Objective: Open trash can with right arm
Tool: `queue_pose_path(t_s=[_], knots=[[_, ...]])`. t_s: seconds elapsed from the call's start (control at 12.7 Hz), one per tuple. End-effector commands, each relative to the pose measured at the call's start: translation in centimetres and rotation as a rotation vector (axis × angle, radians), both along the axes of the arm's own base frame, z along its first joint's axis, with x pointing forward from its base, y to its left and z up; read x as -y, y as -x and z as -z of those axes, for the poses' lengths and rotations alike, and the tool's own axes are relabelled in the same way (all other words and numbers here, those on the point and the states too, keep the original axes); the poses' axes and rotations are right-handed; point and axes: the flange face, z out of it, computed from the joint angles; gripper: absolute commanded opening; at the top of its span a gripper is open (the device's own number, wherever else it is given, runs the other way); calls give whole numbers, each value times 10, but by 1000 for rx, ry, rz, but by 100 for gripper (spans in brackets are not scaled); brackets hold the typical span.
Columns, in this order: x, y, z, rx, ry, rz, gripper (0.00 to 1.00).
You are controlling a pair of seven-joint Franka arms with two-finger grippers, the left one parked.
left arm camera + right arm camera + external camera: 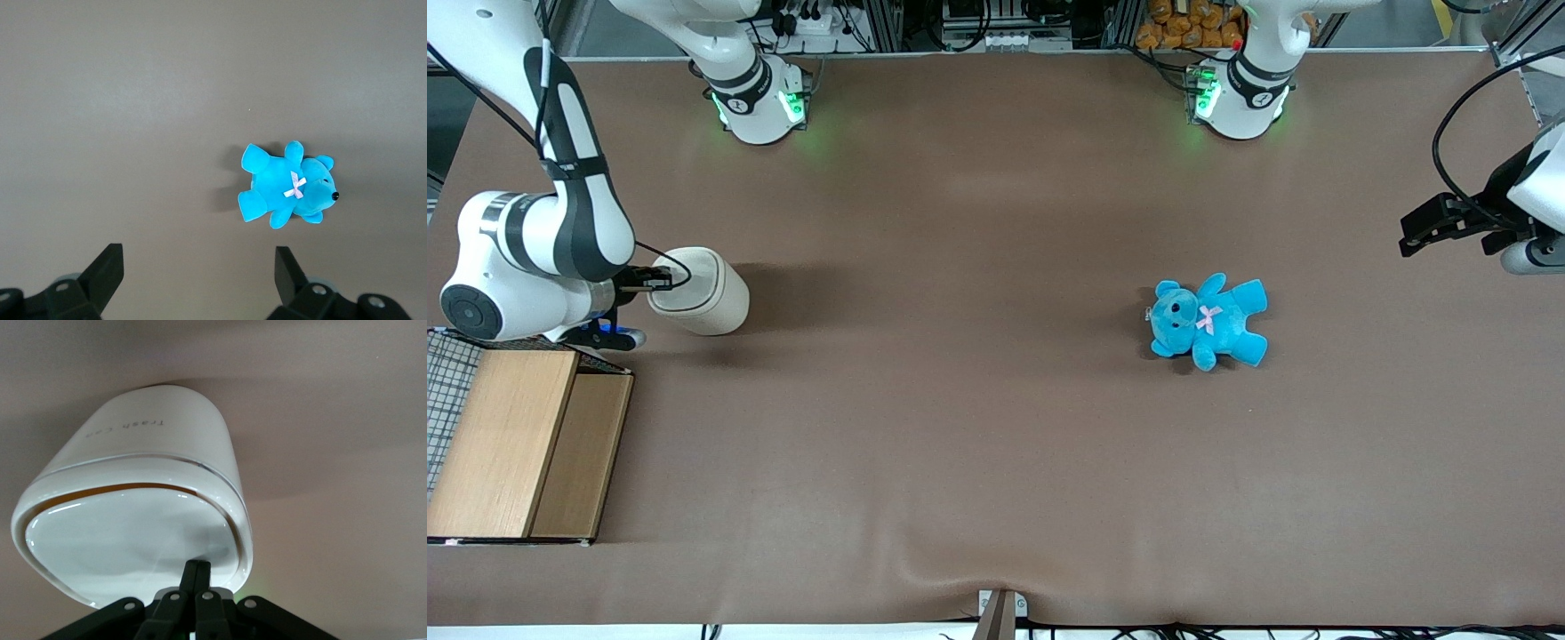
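Pincer (197, 568) is pressed together, tips touching the lid edge of the trash can (699, 292) just ahead on the surface (996, 444). Smooth, light plastic is judged slippery; the lid rim should be caught.

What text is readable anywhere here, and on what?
"Trash Can": grey print on the side of the trash can, read in the right wrist view; the last letters are faint.
Round marks on the two arm bases: too small to read.
Teddy and wooden box: no text seen.
Gripper is shut, its tip at the can's lid edge.
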Motion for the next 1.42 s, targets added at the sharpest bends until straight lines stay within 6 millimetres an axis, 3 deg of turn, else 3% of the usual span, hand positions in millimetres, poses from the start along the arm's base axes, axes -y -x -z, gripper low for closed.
queue_pose_path(t_s=[0.0, 0.24, 0.39, 0.47, 0.55, 0.63, 1.1, 1.34], knots=[[-5, -10, -21, 36, 12, -21, 0], [-4, -38, -109, 108, 20, -20, 0], [-5, -53, -156, 181, 27, -29, 0], [-4, -56, -177, 225, 28, -34, 7], [-4, -55, -195, 262, 29, -32, 57], [-6, -51, -211, 293, 21, -30, 100], [-24, -26, -297, 473, 15, -60, 100], [-25, -8, -326, 506, 19, -43, 100]])
